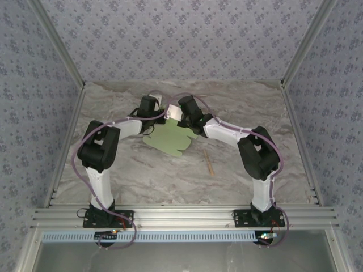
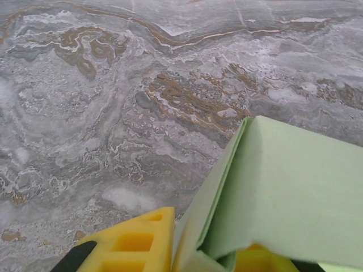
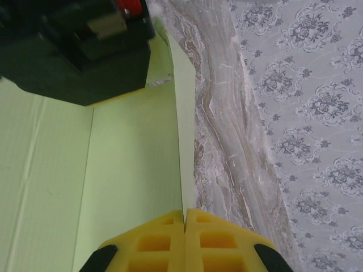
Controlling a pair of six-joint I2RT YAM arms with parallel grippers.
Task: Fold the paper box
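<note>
The table (image 1: pixel 142 175) has a grey marble pattern with brown veins, and walls (image 1: pixel 170 39) with pale floral paper close it on three sides. The paper box (image 1: pixel 170 141) lies near the middle of the table as a pale green sheet that is only partly folded, between the two arm ends. A thin wooden stick (image 1: pixel 210 164) lies just beside it, toward the right arm, not touching it.

The left gripper (image 2: pixel 210 241) holds a raised fold of the card: its yellow fingers (image 2: pixel 136 249) stand on both sides of the fold.

The right gripper (image 3: pixel 185 218) has its fingers pressed together. The edge of an upright flap runs into the seam between them, so the flap seems to be pinched there.
</note>
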